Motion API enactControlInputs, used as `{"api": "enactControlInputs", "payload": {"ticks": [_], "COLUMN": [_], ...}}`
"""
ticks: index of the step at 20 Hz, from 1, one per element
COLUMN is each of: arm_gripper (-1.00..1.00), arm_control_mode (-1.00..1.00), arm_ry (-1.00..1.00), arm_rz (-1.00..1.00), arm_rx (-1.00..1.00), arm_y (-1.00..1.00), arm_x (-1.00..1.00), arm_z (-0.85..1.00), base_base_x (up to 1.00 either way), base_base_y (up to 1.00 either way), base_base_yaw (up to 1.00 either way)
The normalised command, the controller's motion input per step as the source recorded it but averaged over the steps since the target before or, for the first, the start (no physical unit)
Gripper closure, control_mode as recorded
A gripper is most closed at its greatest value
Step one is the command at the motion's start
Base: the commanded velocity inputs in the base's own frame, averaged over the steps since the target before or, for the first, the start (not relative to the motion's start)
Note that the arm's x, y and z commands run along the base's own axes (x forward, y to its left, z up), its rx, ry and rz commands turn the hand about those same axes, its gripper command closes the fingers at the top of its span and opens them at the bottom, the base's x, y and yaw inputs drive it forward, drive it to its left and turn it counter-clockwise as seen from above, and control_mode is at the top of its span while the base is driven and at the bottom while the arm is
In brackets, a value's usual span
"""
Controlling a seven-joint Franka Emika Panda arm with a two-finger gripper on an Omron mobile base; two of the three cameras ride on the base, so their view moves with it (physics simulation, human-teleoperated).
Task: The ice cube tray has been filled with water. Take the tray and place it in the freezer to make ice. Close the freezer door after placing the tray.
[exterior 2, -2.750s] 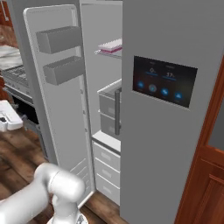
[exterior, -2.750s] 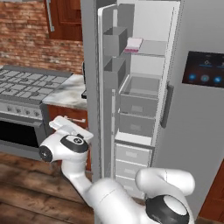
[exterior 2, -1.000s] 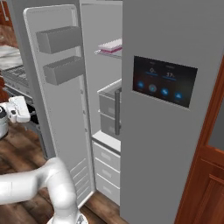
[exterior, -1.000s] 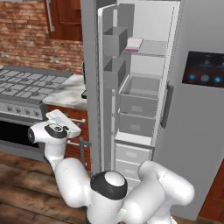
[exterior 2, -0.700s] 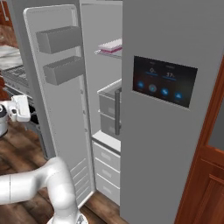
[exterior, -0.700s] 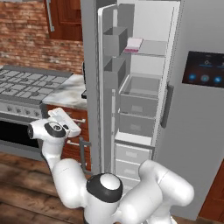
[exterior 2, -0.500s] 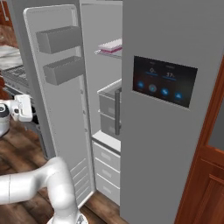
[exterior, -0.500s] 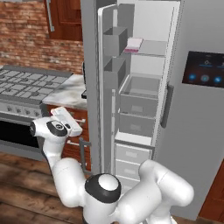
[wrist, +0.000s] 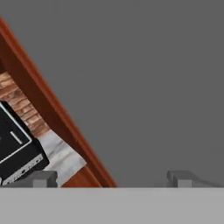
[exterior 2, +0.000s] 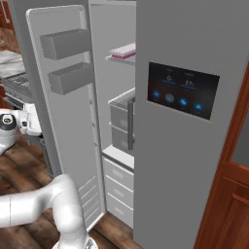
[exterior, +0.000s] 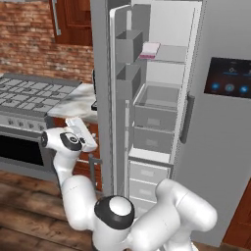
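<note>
Ice cube tray (exterior: pixel 150 50) sits on the upper shelf inside the freezer (exterior: pixel 162 105), a pale pink slab lying flat, well above the two clear drawers; the right base view shows it in the same place (exterior 2: pixel 122 50), just behind the edge of the neighbouring door with the dark touch panel (exterior 2: pixel 182 90). So the placing step looks done, and what remains is the closing.

The freezer door (exterior 2: pixel 68 116) stands wide open, its two grey bins facing the room. What has changed over the last few seconds is the arm: its hand, already at the outer side of the door, has turned, rising a little over the last second. The gripper (exterior: pixel 82 138) now sits low on the left, near the stove (exterior: pixel 29 95) and the marble counter (exterior: pixel 78 102), with its jaws spread fully apart and nothing between them. In the hand view the fingertips (wrist: pixel 41 178) point at a plain grey panel, most likely the door's outer face, close ahead, with a strip of red wood cabinet and brick wall beside it.

That placement suggests a push from outside to swing the door shut. Whether the gripper already touches the panel cannot be told.
</note>
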Motion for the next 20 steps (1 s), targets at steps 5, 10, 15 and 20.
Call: {"api": "enactControlInputs", "payload": {"ticks": [5, 10, 15, 20], "arm_gripper": [-1.00, -1.00, -1.00, -1.00], "arm_control_mode": [-1.00, -1.00, -1.00, -1.00], "arm_ry": [-0.13, -0.09, -0.14, -0.27], "arm_rz": [-0.07, -0.12, -0.16, -0.07], "arm_rx": [0.12, 0.13, 0.16, 0.19], "arm_y": [-0.52, -0.62, -0.79, -0.91], "arm_x": [-0.13, -0.36, -0.32, -0.04], "arm_z": [0.00, 0.00, 0.00, 0.00], "base_base_x": [0.00, 0.00, 0.00, 0.00], "base_base_y": [0.00, 0.00, 0.00, 0.00], "base_base_yaw": [0.00, 0.00, 0.00, 0.00]}}
